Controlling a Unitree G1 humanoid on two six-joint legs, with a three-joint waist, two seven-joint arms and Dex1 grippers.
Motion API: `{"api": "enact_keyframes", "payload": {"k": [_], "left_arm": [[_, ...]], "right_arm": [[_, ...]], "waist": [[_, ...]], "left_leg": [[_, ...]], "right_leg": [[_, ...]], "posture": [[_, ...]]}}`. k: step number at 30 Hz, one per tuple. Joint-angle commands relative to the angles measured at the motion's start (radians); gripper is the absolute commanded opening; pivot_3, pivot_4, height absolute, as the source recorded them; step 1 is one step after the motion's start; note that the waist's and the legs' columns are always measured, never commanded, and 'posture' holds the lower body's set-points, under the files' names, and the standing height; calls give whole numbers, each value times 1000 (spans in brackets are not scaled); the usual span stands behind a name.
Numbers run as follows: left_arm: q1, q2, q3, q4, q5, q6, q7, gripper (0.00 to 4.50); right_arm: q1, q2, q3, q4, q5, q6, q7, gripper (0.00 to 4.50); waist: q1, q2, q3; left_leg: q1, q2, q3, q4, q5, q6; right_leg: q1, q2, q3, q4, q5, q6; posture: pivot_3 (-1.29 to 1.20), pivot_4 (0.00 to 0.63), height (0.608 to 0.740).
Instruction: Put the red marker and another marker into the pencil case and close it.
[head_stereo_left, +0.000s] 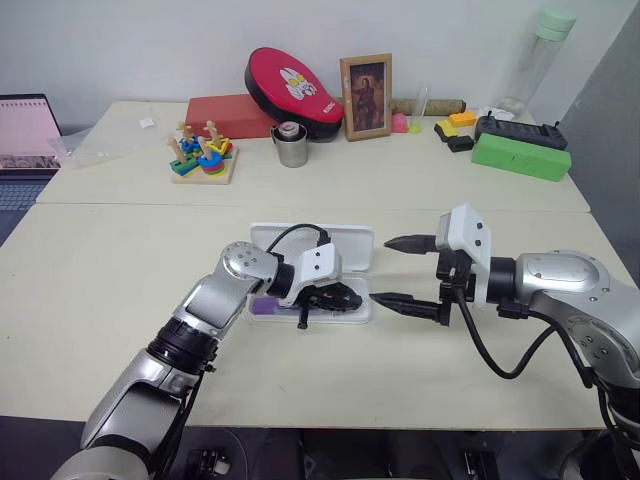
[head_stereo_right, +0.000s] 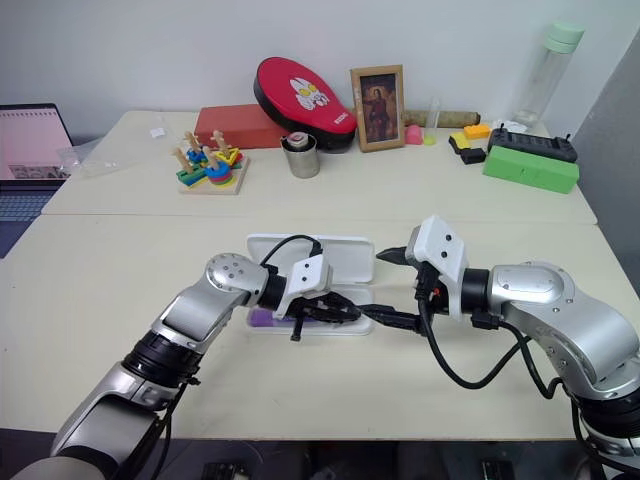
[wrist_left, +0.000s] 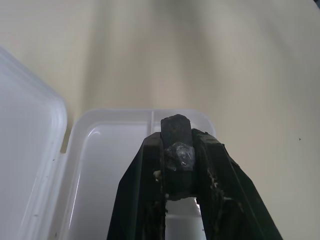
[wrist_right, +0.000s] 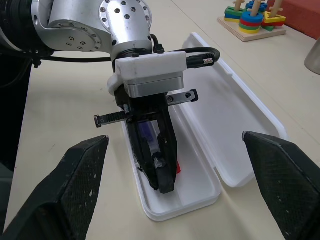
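The white pencil case (head_stereo_left: 345, 240) lies open on the near table, its lid folded back on the far side. In its tray rests the lilac-purple marker (wrist_right: 146, 132). A red bit of the red marker (wrist_right: 177, 168) shows beside it, the rest hidden under my left gripper. My left gripper (head_stereo_left: 355, 298) reaches down into the tray from the left, shut on a small black stubby object (wrist_left: 175, 131). My right gripper (head_stereo_left: 392, 270) hovers just right of the case, open, its fingers wide apart and nothing between them.
On the far table stand a ring-stacking toy (head_stereo_left: 203, 155), a metal cup (head_stereo_left: 291, 145), a red flat box (head_stereo_left: 230, 113), a red pad (head_stereo_left: 295, 85), a picture frame (head_stereo_left: 366, 97), a green box (head_stereo_left: 520, 155) and a bottle (head_stereo_left: 535, 60). A laptop (head_stereo_left: 25, 135) sits far left.
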Motion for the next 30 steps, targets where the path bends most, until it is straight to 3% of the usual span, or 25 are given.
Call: {"api": "enact_keyframes", "payload": {"k": [1,19,24,28,30], "left_arm": [[-2,0,12,-47,-1,8,-2,837],[10,-15,67,-106,-49,99,39,4434],[25,12,202,-234,-116,202,125,4481],[104,19,396,-392,-192,332,281,4481],[175,13,518,-483,-271,408,336,4500]], "right_arm": [[-8,4,-10,-25,1,-7,-2,4500],[-38,23,-10,16,-9,-29,11,4500],[-175,117,-26,155,-54,-81,-44,4500],[-320,197,19,360,-130,-115,-62,4500],[-376,235,62,459,-179,-142,-54,4140]], "waist": [[0,0,0],[-1,0,0],[-9,0,0],[-14,0,0],[-12,0,0]], "left_leg": [[0,0,0,0,0,0],[0,0,0,0,0,0],[0,0,0,0,0,0],[1,0,0,0,0,0],[2,0,0,0,0,0]], "right_leg": [[0,0,0,0,0,0],[0,0,0,0,0,0],[0,0,0,0,0,0],[0,0,0,1,0,0],[1,0,0,0,0,0]], "posture": [[0,150,740],[0,150,740],[0,150,740],[0,150,740],[0,150,740]]}}
